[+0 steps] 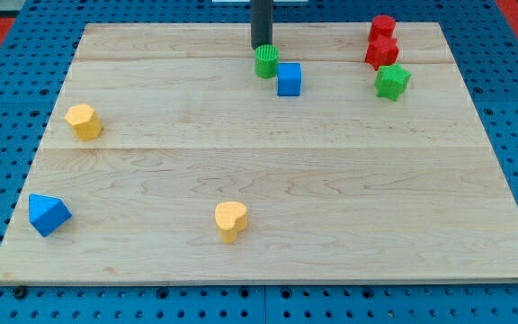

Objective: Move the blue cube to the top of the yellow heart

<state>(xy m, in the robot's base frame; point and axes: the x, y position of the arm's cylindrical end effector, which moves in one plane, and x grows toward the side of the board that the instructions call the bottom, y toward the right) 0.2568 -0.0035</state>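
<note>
Your rod comes down from the view's top edge, and its tip point(262, 47) sits at the far side of the wooden board point(268, 162), right against the top of the green cylinder point(266, 61). There are no jaws to report on this rig (it is a bare rod), and it has hold of nothing. The blue cube point(289, 79) stands just beside the green cylinder, to its lower right, the two touching or nearly so; the tip is near the cube but apart from it, with the cylinder between.

The yellow heart point(230, 220) lies well apart from the cube, down toward the view's bottom and a little left of centre. At the view's top right you see two red blocks point(381, 40), one right behind the other and touching, their shapes hard to make out, with a green star-like block point(392, 81) just below them. On the view's left stand a yellow hexagonal block point(84, 121) and, nearer the bottom corner, a blue triangular block point(48, 214).
</note>
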